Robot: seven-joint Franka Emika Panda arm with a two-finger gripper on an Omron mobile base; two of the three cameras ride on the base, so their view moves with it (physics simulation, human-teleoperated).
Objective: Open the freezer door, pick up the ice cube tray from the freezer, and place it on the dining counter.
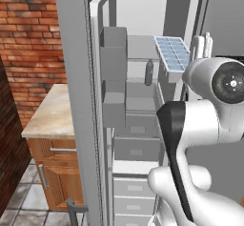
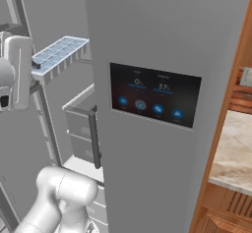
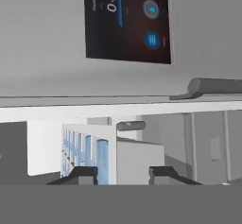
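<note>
**Tray held in the air at the open freezer**

At the far left of the left base view stands a red brick wall, with a darker brick pier in front of it at the frame's edge. Below it sits a small wooden cabinet with a beige marbled top and a bar pull on its front; the floor beneath is grey tile.

Next comes the freezer door, swung wide open and seen edge-on, its grey bins stacked on the inner face. Beyond it the freezer shows white walls, a shelf and grey pull-out drawers lower down. A dark bottle stands upright on the shelf, towards the back.

To the right of the bottle, the ice cube tray hangs in the air in front of the freezer's opening, above shelf level, touching no shelf. Its pale-blue grid faces up and to the left. The gripper has it: in the hand view the two dark finger tips are closed narrowly on the tray's white end wall, with the blue compartments running away to the left of them. In the right base view the tray juts out from the white hand at the left edge.

Right of the freezer is the second grey door, shut, carrying a black touchscreen with blue icons. At the far right are a wood panel and a beige marbled countertop.
</note>
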